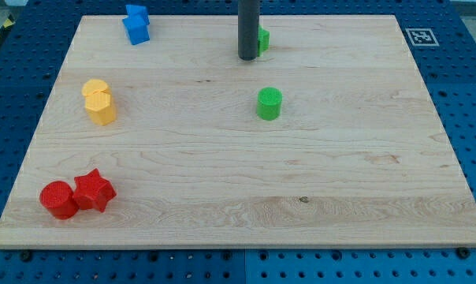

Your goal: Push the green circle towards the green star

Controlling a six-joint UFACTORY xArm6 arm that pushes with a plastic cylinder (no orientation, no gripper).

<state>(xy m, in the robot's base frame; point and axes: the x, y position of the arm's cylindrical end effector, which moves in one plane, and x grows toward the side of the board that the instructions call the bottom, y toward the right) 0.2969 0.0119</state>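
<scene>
Green circle [269, 103] sits a little right of the board's middle, nearer the top edge, standing free. Up beyond it, my tip [247, 57] is planted by the top edge, bare rod gripping nothing, and it hides most of the green star [264, 38], only a sliver peeking out on its right.

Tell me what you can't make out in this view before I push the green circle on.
- Green block at the view's top: mostly hidden behind my dark rod, so its star shape is unconfirmed.
- My tip: whether it touches that block is unclear.
- Blue blocks and yellow blocks: pressed together, exact shapes unclear.

The green cylinder-shaped circle shows fully.
</scene>
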